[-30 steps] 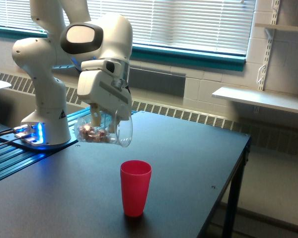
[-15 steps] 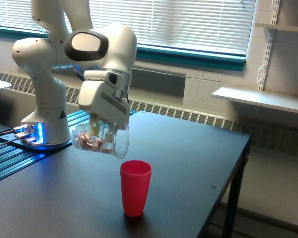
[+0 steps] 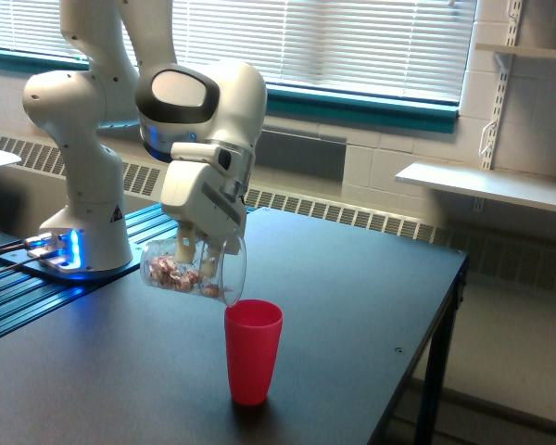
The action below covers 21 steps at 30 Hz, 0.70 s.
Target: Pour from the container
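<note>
White, smooth-shelled arm, glossy rounded joints; hand [image 3: 196, 248] clamped on the container [image 3: 193, 270], fingers reaching down into and around its wall; the container is clear thin plastic, wide-mouthed, tipped almost onto its side, mouth toward the exterior view's right and slightly down; pinkish-brown wrapped pieces [image 3: 176, 274] heaped in its lower left part, none at the rim; container held in the air above the desk [image 3: 352, 306], its mouth edge just above and left of the red cup [image 3: 253, 350], whether touching cannot be told; red cup opaque, matte plastic, tapered, upright on the near part of the desk; desk top flat, dark, dull sheen, squared edge on the right; arm base [image 3: 79, 250] on a ribbed black mount at far left, blue light glowing there; pale slatted blinds [image 3: 352, 42] and a teal sill behind; white wall shelf [image 3: 482, 185] at right.

Against half a second ago: hand and container shifted right and a little lower; mouth now closer to the red cup's rim; tilt much the same; pieces in the same low heap; red cup unmoved.
</note>
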{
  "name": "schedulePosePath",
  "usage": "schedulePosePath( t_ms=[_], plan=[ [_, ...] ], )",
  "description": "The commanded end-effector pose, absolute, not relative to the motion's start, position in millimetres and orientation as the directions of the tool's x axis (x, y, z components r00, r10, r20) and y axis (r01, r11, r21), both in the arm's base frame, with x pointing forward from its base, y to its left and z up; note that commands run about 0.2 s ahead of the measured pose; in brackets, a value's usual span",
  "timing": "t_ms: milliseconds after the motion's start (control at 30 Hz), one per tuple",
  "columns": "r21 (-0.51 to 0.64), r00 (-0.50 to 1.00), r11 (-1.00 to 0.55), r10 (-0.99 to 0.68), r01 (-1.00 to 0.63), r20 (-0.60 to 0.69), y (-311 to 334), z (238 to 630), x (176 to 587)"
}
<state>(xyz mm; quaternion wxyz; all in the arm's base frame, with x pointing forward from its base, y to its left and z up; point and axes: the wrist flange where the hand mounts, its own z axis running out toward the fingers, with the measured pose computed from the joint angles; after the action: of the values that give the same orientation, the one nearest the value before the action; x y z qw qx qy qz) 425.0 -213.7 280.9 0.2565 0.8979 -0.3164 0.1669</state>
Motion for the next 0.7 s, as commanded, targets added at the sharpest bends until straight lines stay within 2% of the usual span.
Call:
schedulePosePath(
  t_ms=[33,433,700],
  plan=[
    [0.362,0.734,-0.653,-0.482,-0.665,0.478,-206,279,430],
    [0.466,0.802,-0.665,-0.386,-0.584,0.455,-188,263,430],
    [0.473,0.8,-0.657,-0.381,-0.586,0.463,-184,265,435]
  ],
)
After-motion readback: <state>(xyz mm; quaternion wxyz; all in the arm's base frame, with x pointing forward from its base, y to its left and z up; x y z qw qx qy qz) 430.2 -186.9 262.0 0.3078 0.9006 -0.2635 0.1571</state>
